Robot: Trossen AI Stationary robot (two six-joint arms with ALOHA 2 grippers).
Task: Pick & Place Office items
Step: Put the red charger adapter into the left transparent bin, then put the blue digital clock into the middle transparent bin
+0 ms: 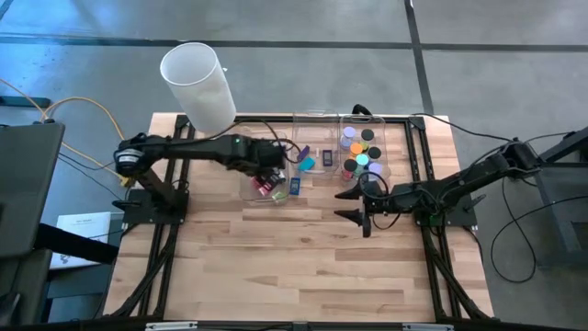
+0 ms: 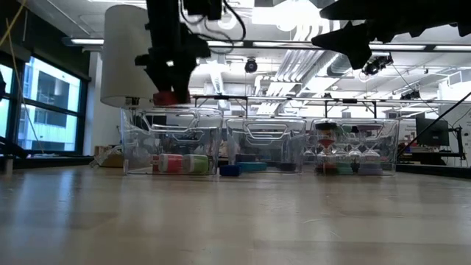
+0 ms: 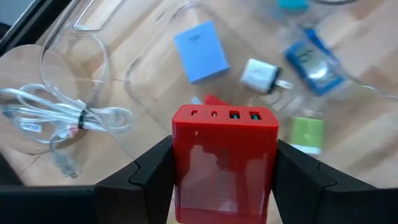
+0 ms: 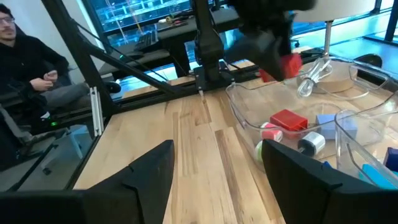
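While the left fingers (image 3: 224, 168) grip a red block (image 3: 224, 158) above a clear bin (image 1: 266, 188), the right fingers (image 1: 354, 204) hover wide apart.

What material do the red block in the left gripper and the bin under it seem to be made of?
Red block: probably hard plastic, glossy, since light reflects on its smooth face; a row of port slots shows. Bin: clear plastic, as the wood and items show through its walls.

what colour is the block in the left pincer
Red block, clearest in the left wrist view.

Glossy red plastic block (image 3: 224, 163); clear plastic bin (image 3: 155, 62); wooden table (image 1: 303, 257).
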